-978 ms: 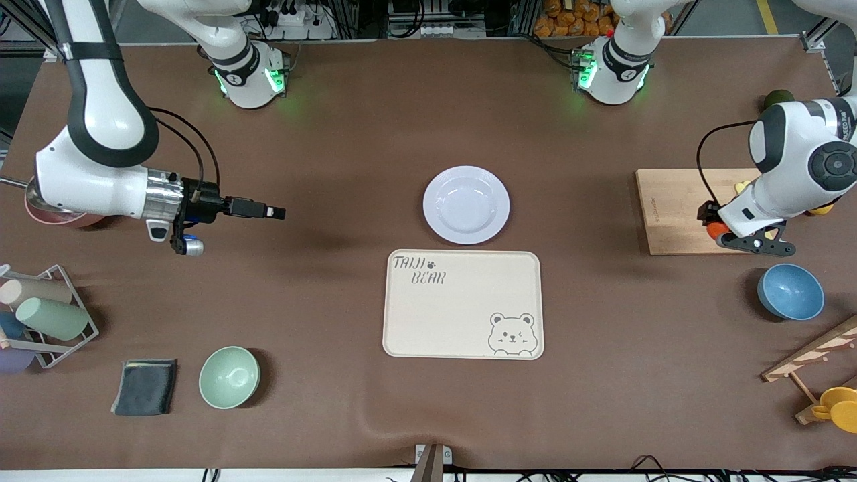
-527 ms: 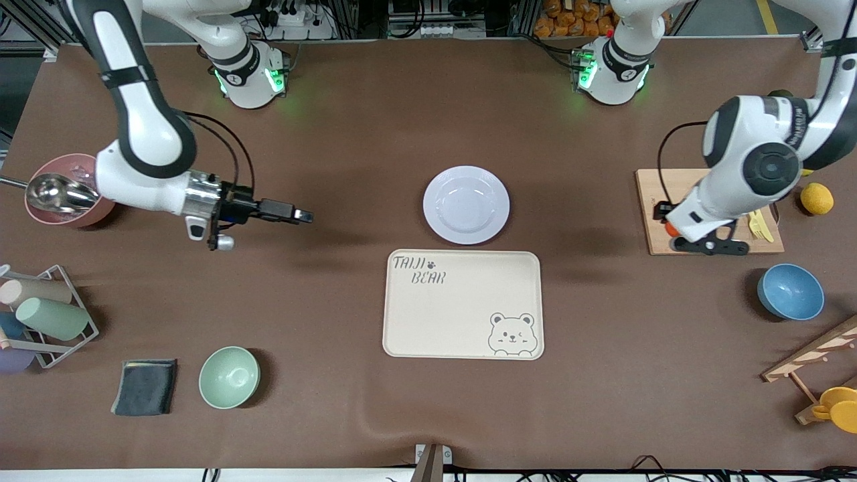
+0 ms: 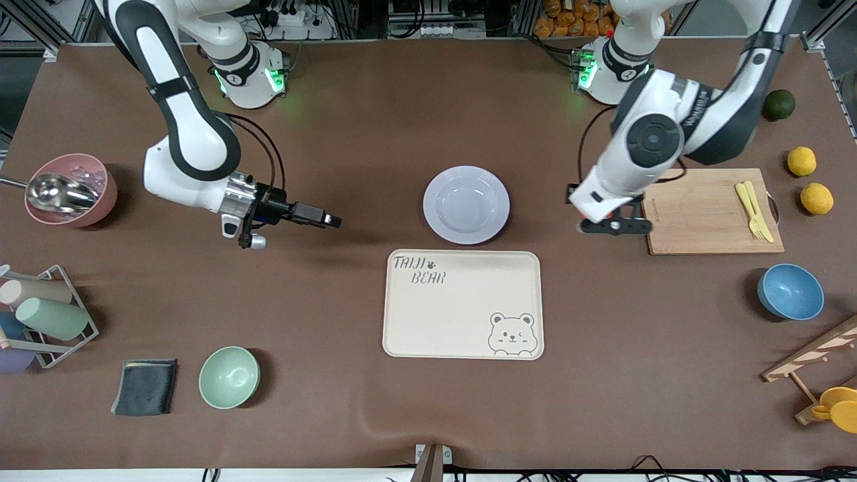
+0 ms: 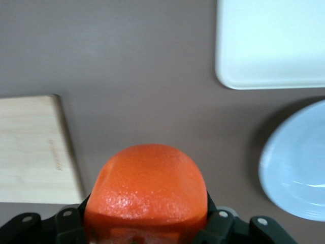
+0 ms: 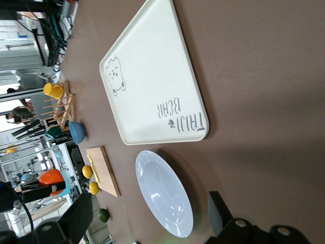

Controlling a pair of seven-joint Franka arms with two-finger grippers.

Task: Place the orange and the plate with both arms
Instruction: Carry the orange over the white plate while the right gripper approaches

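Just past the tray (image 3: 462,304) on the surface lies the plate (image 3: 466,204), midway between the two arms, the spread right pincer (image 3: 329,219) at one flank, the left pincer (image 3: 606,224) pinching the orange (image 4: 147,195) at the other.

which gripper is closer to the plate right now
Left. The left gripper, shut on the orange, hangs just off the plate toward the cutting board. The right gripper, open, is farther off.

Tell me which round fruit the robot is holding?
The orange: it sits gripped in the left gripper over the table beside the plate. The two lemons and the dark green fruit lie on the table untouched.
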